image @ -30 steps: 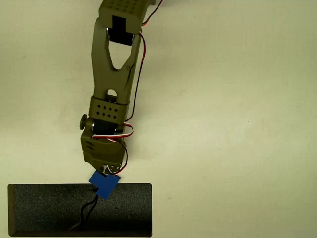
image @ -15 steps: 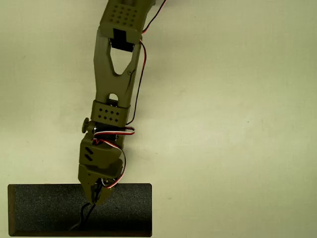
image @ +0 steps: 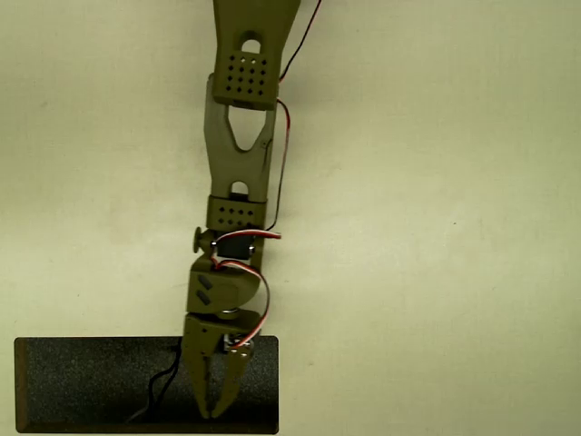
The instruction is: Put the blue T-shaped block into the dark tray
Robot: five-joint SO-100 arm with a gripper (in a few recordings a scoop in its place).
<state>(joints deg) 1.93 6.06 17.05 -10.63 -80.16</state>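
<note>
The dark tray (image: 82, 386) lies at the bottom left of the overhead view, with a thin black wire-like mark (image: 162, 389) on its speckled floor. My olive-green gripper (image: 214, 411) hangs over the right part of the tray, pointing toward the tray's near rim. Its two fingers (image: 195, 381) form a narrow V that closes toward the tips. The blue T-shaped block is hidden, and no blue shows between or around the fingers. Whether anything is held under the fingers cannot be made out.
The arm (image: 241, 154) reaches down from the top edge across a plain pale tabletop (image: 436, 227). Red, white and black cables (image: 263, 300) loop beside the wrist.
The arm has swung right and reached farther over the tray. The blue block showed at the fingertips a second ago and has been hidden since. The wrist has turned, so both fingers now show.
</note>
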